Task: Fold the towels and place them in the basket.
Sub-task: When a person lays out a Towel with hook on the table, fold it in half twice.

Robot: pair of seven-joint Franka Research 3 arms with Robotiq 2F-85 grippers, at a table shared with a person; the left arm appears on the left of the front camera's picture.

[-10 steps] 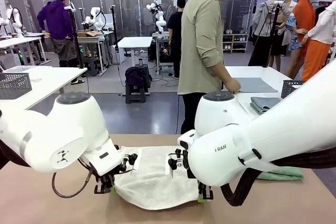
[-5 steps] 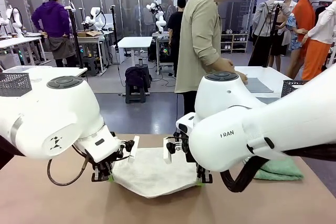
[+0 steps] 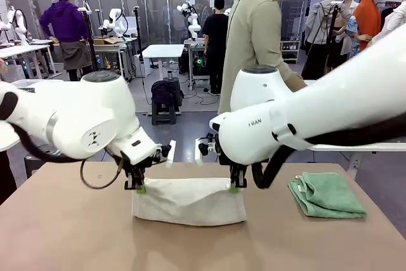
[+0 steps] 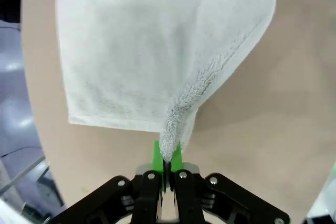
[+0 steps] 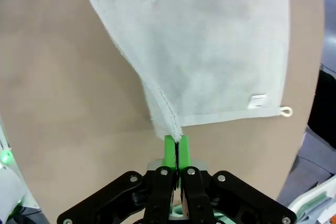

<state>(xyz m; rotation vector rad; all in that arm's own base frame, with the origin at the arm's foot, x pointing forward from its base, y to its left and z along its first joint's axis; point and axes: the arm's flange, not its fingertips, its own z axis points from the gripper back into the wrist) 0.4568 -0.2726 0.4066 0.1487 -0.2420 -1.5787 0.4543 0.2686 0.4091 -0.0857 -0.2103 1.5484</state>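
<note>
The fold of the cream towel (image 3: 189, 201) looked half done: the left gripper (image 3: 139, 187) and the right gripper (image 3: 233, 186) were each clamped on a corner, holding one edge well above the table (image 3: 63, 233). The next move likely called for lowering that edge squarely, then releasing; the mint towel (image 3: 327, 193) lay folded well apart

Cream white towel (image 3: 189, 201), mint green towel (image 3: 327, 193)

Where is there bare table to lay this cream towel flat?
Widest free patch: the table left of the cream towel, out to the table's left edge. The near strip in front of the towel is bare. The gap between it and the green towel is narrow. Crowded at the towel's top corners, where the left gripper and right gripper pinch it.
</note>
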